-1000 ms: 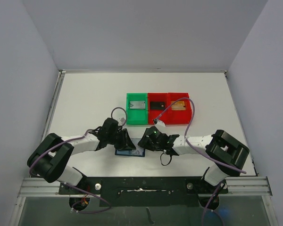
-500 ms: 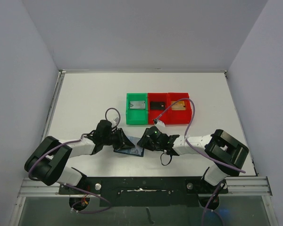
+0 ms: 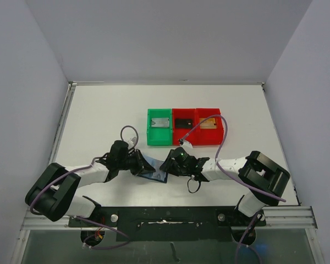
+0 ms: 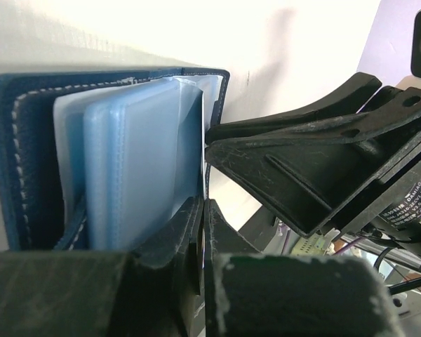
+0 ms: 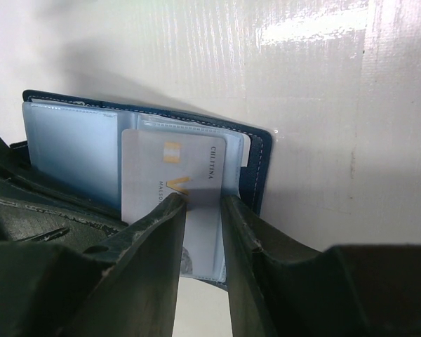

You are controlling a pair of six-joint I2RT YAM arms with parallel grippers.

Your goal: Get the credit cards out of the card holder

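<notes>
Black left gripper (image 3: 143, 164) low at wallet (image 3: 157, 176)

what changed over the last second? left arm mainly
The left hand closed on the card holder and lifted its left flap, which now stands tilted off the table; the left arm drew back toward the near-left. Unchanged: the right hand, fingers apart over the silver-grey card in the holder, plus the green bin and red bins.
</notes>
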